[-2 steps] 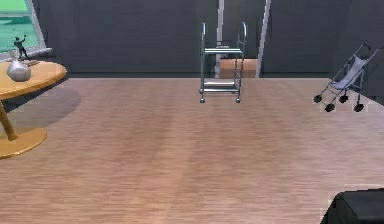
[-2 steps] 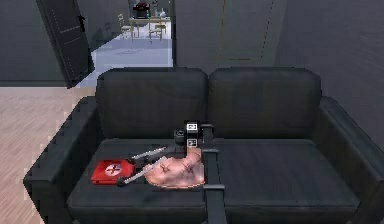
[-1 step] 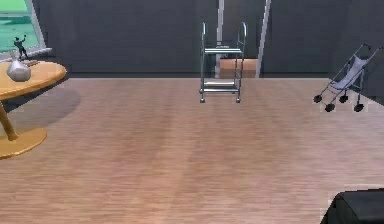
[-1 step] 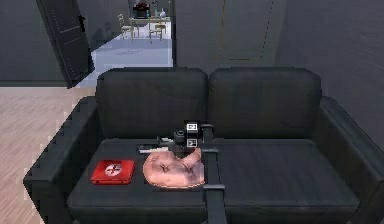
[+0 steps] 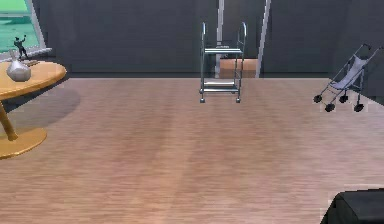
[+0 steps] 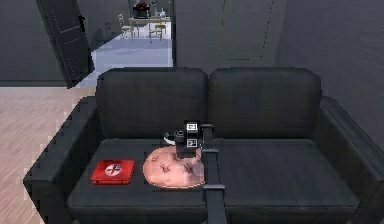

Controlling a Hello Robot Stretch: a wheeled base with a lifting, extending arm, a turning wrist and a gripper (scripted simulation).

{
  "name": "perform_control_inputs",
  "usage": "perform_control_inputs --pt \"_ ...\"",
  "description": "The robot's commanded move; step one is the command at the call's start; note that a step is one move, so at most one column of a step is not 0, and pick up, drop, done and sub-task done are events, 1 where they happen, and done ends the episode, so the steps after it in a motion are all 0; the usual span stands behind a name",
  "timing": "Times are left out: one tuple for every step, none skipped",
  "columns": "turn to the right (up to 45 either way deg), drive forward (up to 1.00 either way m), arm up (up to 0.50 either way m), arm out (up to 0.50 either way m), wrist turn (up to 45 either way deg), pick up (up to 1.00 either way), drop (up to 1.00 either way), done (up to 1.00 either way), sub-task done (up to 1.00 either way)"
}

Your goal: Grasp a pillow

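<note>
Forward view. A bare wooden floor (image 5: 190,150) runs to a dark grey far wall (image 5: 130,35). Against that wall, near the middle, stands a metal step frame (image 5: 222,62) with two upright rails. At the far right is a grey stroller (image 5: 343,80) on small wheels. At the left edge a round wooden table (image 5: 40,80) on a curved leg carries a silvery rounded vessel (image 5: 18,68) and, behind it, a small dark statue (image 5: 20,47). A black mass (image 5: 355,207) fills the near right corner; what it is cannot be told.

Arm side view. A black two-seat sofa (image 6: 260,110) spans the picture. On its left seat cushion lie a flat red object (image 6: 113,172), toward the left armrest, and just right of it a rounded pinkish pillow (image 6: 172,170), near the seam between the two seats. The arm (image 6: 213,190) rises from the near edge along that seam. At its far end are the two white marker squares (image 6: 192,135), and the gripper (image 6: 168,135) lies left of them, at the pillow's far edge. Whether it touches the pillow cannot be told. The state of the jaws cannot be told either, nor whether they hold anything, since the pillow rests on the seat at that spot. At the far left an open dark door (image 6: 68,40) gives onto a pale room with a table and chairs (image 6: 145,22).
</note>
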Motion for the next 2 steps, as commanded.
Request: perform_control_inputs --pt "0.0 0.0 -0.3 0.0 0.0 0.0 0.0 0.0 0.0" --pt "0.0 0.0 0.0 0.0 0.0 1.0 0.0 0.0 0.0"
